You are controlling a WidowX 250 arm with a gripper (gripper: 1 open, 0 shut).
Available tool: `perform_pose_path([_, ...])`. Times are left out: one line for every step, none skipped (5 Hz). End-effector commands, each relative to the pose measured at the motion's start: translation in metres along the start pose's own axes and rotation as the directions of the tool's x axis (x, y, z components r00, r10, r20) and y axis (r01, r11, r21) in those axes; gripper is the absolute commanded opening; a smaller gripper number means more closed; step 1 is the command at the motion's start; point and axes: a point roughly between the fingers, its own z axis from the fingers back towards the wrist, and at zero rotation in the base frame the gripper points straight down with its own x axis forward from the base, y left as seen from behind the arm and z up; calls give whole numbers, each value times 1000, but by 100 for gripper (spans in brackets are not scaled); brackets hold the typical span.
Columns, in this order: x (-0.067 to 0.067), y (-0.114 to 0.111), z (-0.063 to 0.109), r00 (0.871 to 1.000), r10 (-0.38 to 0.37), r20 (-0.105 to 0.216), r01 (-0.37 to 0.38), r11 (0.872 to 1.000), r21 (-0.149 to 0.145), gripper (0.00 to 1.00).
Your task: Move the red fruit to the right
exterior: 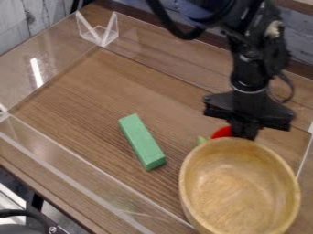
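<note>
Now the gripper (248,129) is clamping the red fruit (221,133) narrowly, just behind the wooden bowl's (240,192) far rim

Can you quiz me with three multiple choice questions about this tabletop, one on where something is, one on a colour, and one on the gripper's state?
1. Where is the small red toy fruit?
A. Just beyond the far rim of the round wooden bowl
B. Inside the bowl
C. Beside the clear stand at the far left

2. What colour is the rectangular block lying on the wooden table?
A. Blue
B. Green
C. Yellow

3. How is the black gripper?
A. Wide open above the block
B. Shut on the block
C. Shut on the red fruit

Answers: 1 A, the fruit shows just past the bowl's rim, under the gripper. 2 B, the block is plainly green. 3 C, the fingers are closed down onto the fruit.
</note>
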Motion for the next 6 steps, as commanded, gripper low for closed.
perform_pose_path([-9, -15, 20, 998, 57, 31, -56, 998, -20, 0])
perform_pose_path([-19, -21, 27, 993, 114, 28, -114, 993, -8, 0])
perform_pose_path([-26, -16, 23, 1000, 21, 8, -20, 1000, -22, 0])
perform_pose_path([-34, -13, 16, 997, -72, -12, 72, 997, -40, 0])
perform_pose_path([-43, -15, 28, 999, -35, -16, 34, 999, -39, 100])
perform_pose_path([-48, -17, 43, 1000, 5, -14, -6, 999, -35, 100])
